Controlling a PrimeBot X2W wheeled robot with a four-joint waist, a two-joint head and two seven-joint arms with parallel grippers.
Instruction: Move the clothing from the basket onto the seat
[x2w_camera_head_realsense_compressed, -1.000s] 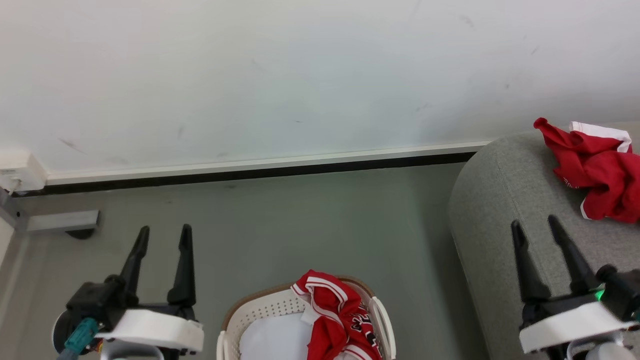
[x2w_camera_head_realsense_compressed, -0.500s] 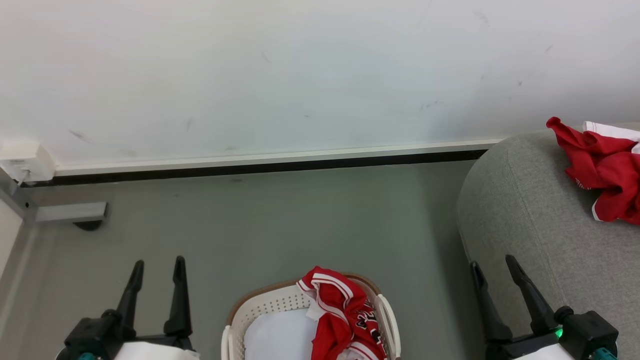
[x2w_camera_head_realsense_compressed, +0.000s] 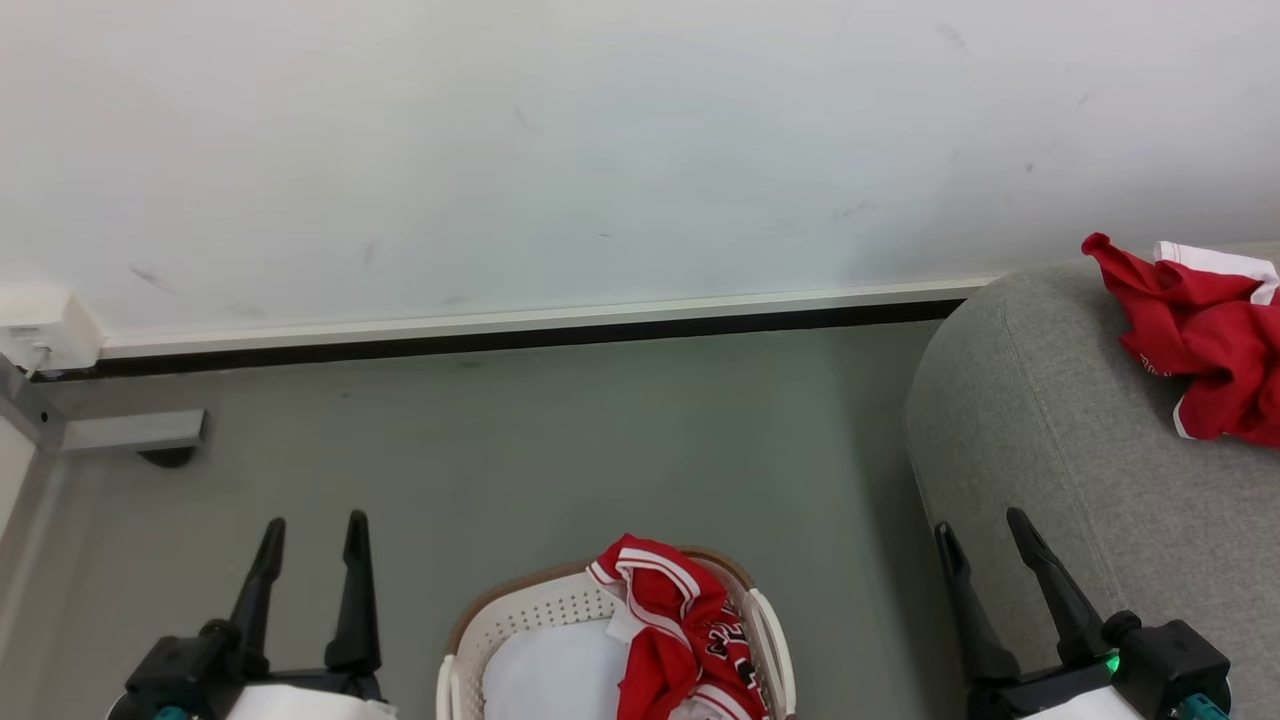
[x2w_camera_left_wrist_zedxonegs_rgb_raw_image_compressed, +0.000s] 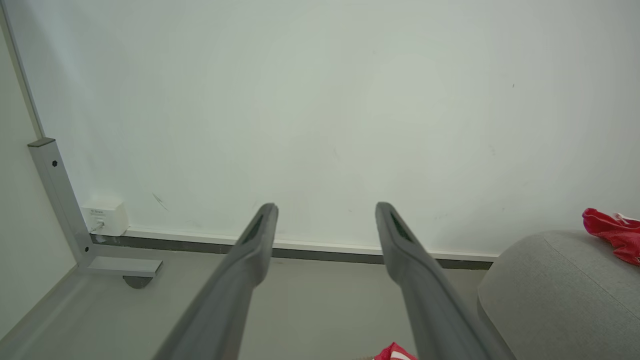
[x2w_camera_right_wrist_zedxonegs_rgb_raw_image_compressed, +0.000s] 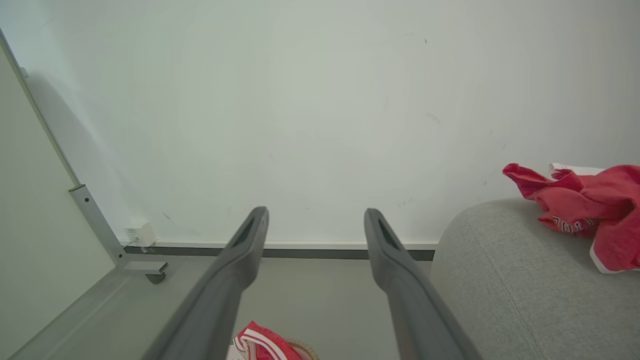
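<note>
The white basket (x2w_camera_head_realsense_compressed: 530, 612) with a brown rim stands on the floor at the bottom middle of the head view. Red clothing (x2w_camera_head_realsense_compressed: 680, 630) with white stripe trim is heaped in its right half, over the pale pad (x2w_camera_head_realsense_compressed: 550, 680). More red clothing (x2w_camera_head_realsense_compressed: 1200, 340) lies on the grey seat (x2w_camera_head_realsense_compressed: 1040, 420) at the right, and shows in the wrist views (x2w_camera_right_wrist_zedxonegs_rgb_raw_image_compressed: 580, 205) (x2w_camera_left_wrist_zedxonegs_rgb_raw_image_compressed: 612, 232). My left gripper (x2w_camera_head_realsense_compressed: 312, 528) is open and empty, left of the basket. My right gripper (x2w_camera_head_realsense_compressed: 980, 530) is open and empty, at the seat's left edge.
A white wall with a dark skirting strip (x2w_camera_head_realsense_compressed: 500, 345) runs behind the grey floor. A white socket box (x2w_camera_head_realsense_compressed: 40, 335) and a metal frame foot (x2w_camera_head_realsense_compressed: 130, 432) sit at the far left. Bare floor (x2w_camera_head_realsense_compressed: 560, 450) lies between basket and wall.
Both grippers have dropped lower in the head view and stayed open. The right gripper has come off the seat top to its left edge. The view itself shifted slightly.
</note>
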